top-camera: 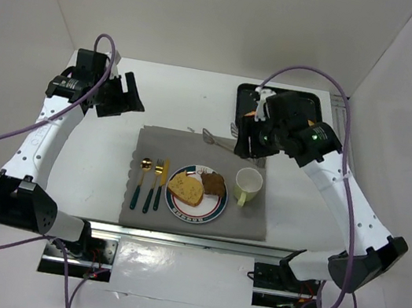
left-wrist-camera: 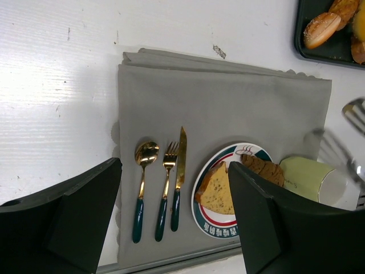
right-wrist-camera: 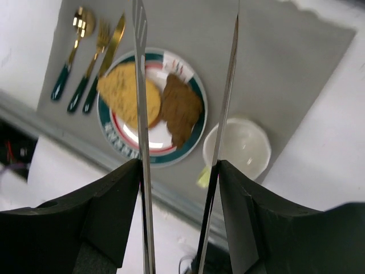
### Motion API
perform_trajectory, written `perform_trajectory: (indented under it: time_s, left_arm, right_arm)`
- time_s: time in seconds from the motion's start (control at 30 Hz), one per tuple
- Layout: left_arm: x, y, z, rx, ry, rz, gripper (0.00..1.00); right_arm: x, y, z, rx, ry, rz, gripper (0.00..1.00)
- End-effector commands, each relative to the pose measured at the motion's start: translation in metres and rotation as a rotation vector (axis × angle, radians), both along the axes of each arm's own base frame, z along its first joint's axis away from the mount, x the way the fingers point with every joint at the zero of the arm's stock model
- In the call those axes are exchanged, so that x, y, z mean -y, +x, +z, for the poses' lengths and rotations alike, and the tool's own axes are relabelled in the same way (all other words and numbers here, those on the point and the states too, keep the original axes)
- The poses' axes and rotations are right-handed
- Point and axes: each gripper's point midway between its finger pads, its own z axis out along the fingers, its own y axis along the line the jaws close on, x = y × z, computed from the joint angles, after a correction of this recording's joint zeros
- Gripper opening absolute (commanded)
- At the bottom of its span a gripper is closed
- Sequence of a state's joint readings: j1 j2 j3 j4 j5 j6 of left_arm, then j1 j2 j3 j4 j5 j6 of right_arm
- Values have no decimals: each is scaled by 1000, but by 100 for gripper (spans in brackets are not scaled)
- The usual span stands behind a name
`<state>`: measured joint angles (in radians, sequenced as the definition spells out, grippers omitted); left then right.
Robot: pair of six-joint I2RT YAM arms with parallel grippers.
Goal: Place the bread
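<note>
Beyond the plate (right-wrist-camera: 154, 142), the right gripper (right-wrist-camera: 178, 165) clamps the empty tongs (right-wrist-camera: 141, 85) — bread (right-wrist-camera: 128, 94) looks placed, so mind the cup (right-wrist-camera: 239, 148).

left gripper (left-wrist-camera: 174, 168): jaws wide apart; nothing held | right gripper (right-wrist-camera: 179, 168): jaws clasp tongs (right-wrist-camera: 141, 85) from outside
</note>
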<state>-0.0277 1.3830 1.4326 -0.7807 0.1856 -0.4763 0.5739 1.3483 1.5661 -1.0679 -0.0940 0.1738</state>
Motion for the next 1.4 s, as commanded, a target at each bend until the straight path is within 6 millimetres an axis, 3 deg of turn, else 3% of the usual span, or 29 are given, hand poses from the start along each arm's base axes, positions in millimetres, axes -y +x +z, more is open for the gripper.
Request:
perform_trajectory:
  time_s: [0.0, 0.1, 0.17, 0.27, 0.3, 0.4, 0.5, 0.67, 0.73, 0.93, 1.0, 1.07, 1.1, 1.17, 1.3, 1.33, 1.37]
  left_arm:
    - [-4, 7, 13, 54, -8, 13, 89]
    - [-6, 6, 11, 47, 7, 14, 89]
    - [-8, 3, 12, 48, 21, 13, 89]
    - [-8, 1, 5, 28, 21, 13, 89]
    - [-8, 1, 5, 28, 21, 13, 89]
    - [-11, 0, 1, 17, 15, 28, 89]
    - [-9, 3, 0, 9, 8, 21, 89]
    - [-6, 9, -1, 9, -7, 7, 89]
    - [-6, 11, -1, 9, -7, 7, 89]
    - [-5, 10, -6, 0, -13, 1, 89]
    - [-5, 10, -6, 0, -13, 1, 89]
    - [-3, 9, -5, -1, -22, -8, 89]
    - [-3, 11, -2, 9, -22, -8, 89]
    - [-3, 13, -2, 9, -22, -8, 89]
    - [-3, 14, 2, 18, -22, -8, 89]
    - [-3, 14, 2, 18, -22, -8, 89]
    - [-1, 14, 2, 18, -28, -15, 89]
  right_arm:
    - [-6, 65, 26, 181, 73, -152, 64]
    - [16, 87, 16, 190, 20, -301, 64]
    - [52, 101, 13, 220, -23, -471, 64]
    - [101, 102, -2, 242, -30, -626, 64]
    - [133, 104, -8, 238, -32, -719, 64]
    - [178, 89, -29, 234, -52, -857, 64]
    - [202, 77, -50, 218, -90, -924, 64]
    - [219, 69, -83, 192, -123, -1000, 64]
    - [219, 72, -90, 205, -114, -1002, 64]
    - [219, 64, -145, 173, -112, -1033, 64]
    - [219, 64, -152, 182, -106, -1034, 66]
    - [222, 62, -153, 174, -112, -1043, 75]
    - [222, 62, -151, 172, -114, -1042, 90]
    - [228, 64, -136, 181, -118, -1073, 100]
    - [234, 71, -95, 223, -118, -1110, 100]
    - [236, 76, -76, 257, -103, -1120, 100]
    - [238, 77, -72, 255, -116, -1128, 100]
